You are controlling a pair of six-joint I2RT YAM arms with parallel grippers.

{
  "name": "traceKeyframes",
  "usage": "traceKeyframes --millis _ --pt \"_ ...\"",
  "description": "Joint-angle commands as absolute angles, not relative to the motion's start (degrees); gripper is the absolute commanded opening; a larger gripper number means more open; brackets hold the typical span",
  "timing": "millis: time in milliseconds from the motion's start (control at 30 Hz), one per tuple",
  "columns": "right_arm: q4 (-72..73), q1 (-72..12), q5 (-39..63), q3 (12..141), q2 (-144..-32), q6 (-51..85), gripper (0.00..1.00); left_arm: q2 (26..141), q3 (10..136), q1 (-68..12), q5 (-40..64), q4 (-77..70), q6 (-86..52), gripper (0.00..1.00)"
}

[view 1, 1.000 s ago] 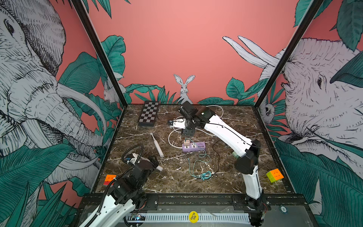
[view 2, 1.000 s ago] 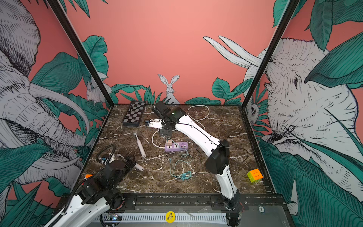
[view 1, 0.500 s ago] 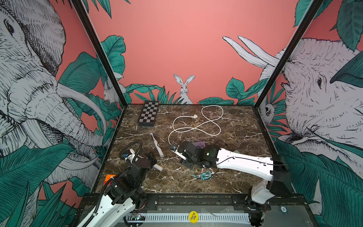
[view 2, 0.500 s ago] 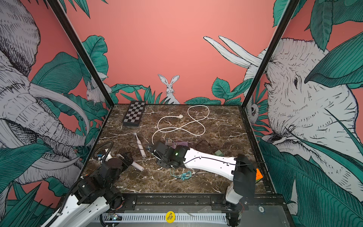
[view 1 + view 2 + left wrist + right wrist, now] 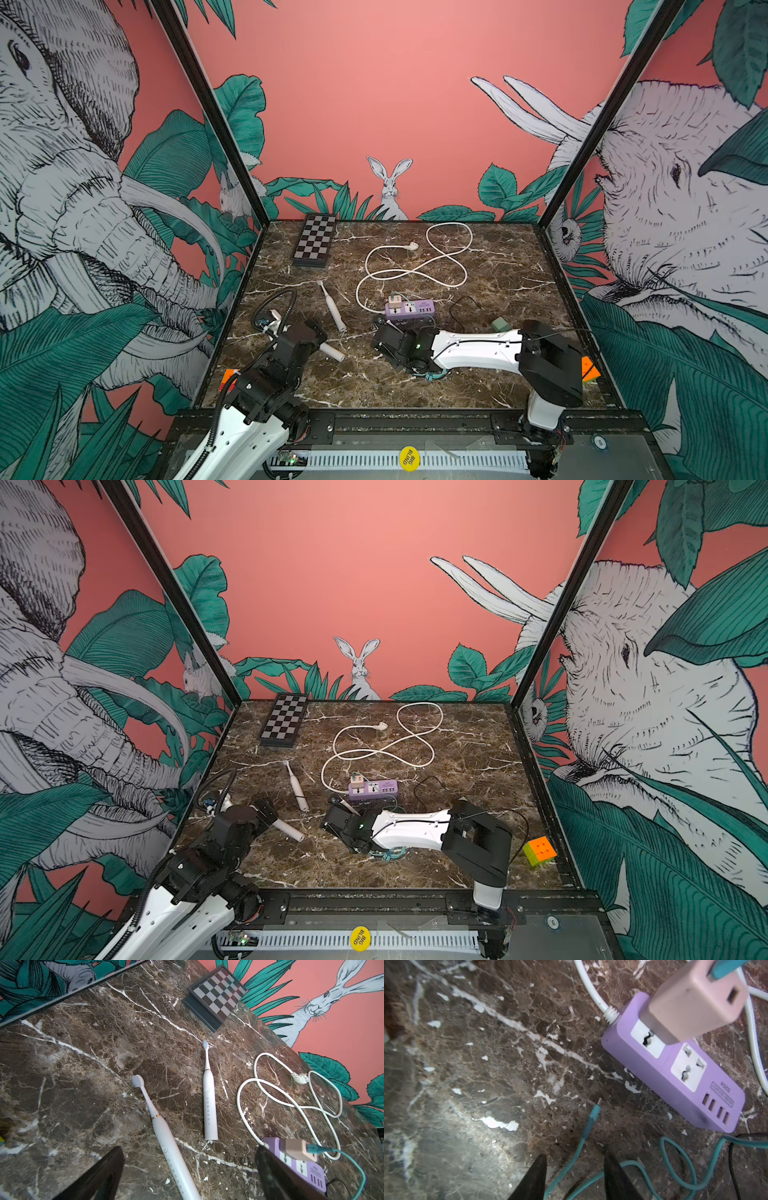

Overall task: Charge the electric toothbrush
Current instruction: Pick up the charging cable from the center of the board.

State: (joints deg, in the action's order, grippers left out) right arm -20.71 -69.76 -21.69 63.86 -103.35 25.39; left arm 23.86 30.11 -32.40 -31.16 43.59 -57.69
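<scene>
a second before, the right arm was stretched well beyond the power strip [image 5: 409, 309], over the plug end of the white cord [image 5: 415, 266]. by this moment it had swung back to the near side of the strip and dropped low over the tabletop [image 5: 498, 257]. the right fingers [image 5: 533, 1180] had been narrowing on the way. they stood a little apart on either side of the teal cable [image 5: 593, 1118], not yet touching it, just behind its free connector, which lay loose in front of the strip. the cable's other end sat in the pink adapter [image 5: 695, 995] plugged into the strip. that read as the start of picking up the charging lead.

the left fingers [image 5: 99, 1176] had stayed spread wide and empty over the electric toothbrush [image 5: 166, 1147]. it lay flat, well off the strip on the left arm's side. a second toothbrush [image 5: 209, 1105] lay nearer the strip.

in both top views the right arm's wrist covered its fingers and most of the teal cable, leaving only a tangle showing under the forearm. the electric toothbrush's head was hidden under the left arm there, and its base was cut off in the left wrist view, so no charging port could be seen. the white cord's plug lay loose beyond the strip, in no socket. a small green block [image 5: 500, 323] near the strip was too small to identify.
</scene>
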Motion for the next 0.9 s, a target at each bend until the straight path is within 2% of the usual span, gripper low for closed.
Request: traceKeyframes --millis 0,233,633,867 --pt "-18.83 -68.59 -21.29 64.84 -105.60 28.52 0.42 23.72 31.12 -31.93 -30.72 43.24 -56.79 0.99" --pt "-19.11 -64.44 -17.01 64.38 -106.78 30.88 0.39 24.21 31.79 -31.66 -30.74 42.70 -56.49 0.99" --pt "-20.26 -64.42 -14.81 64.56 -108.07 31.87 0.35 25.33 31.31 -31.55 -29.16 41.54 -56.69 0.99" --pt "-19.03 -63.74 -11.97 64.25 -108.56 30.90 0.13 26.54 31.94 -31.48 -27.93 41.13 -56.84 0.99"
